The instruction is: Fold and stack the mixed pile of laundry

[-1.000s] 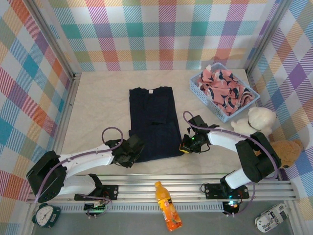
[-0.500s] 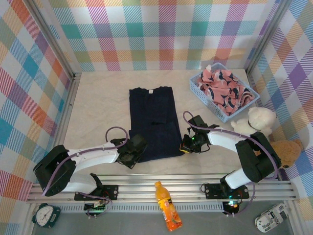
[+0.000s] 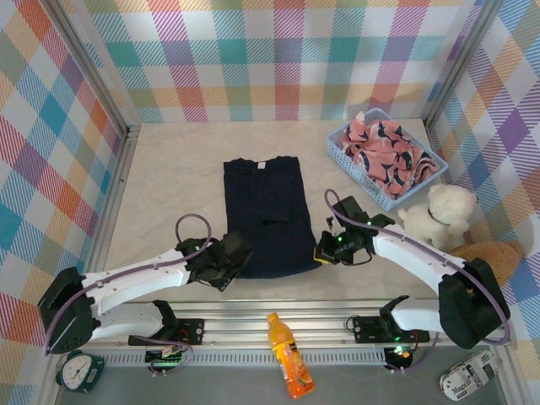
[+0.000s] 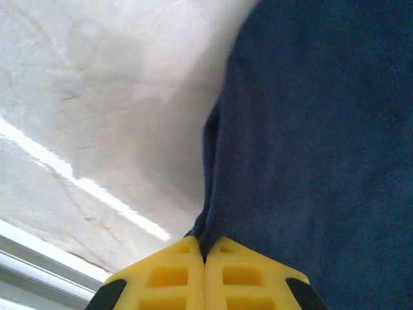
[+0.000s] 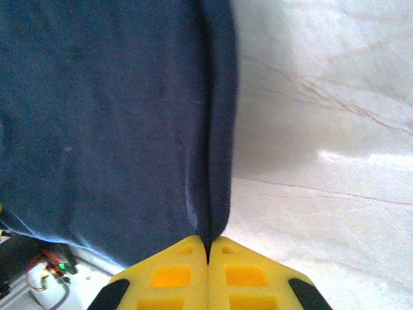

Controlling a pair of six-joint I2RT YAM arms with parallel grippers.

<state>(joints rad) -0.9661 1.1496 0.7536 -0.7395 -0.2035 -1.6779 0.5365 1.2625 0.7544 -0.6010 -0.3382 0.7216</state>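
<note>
Clamping jaws pinch near corners of navy shirt [image 3: 268,215].

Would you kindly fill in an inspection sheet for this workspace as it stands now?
Surface: pale table, faintly creased.
Job's things: navy shirt laid flat at centre; pink printed garment heaped in the light blue basket.
Clutter: white teddy bear and brown teddy bear near the basket; orange bottle and clock in front of the rail.
Hands: left hand shut on the shirt's near left corner; right hand shut on the near right corner.
Cables: a purple cable loops at each wrist.
Surroundings: plaid walls on three sides.
</note>
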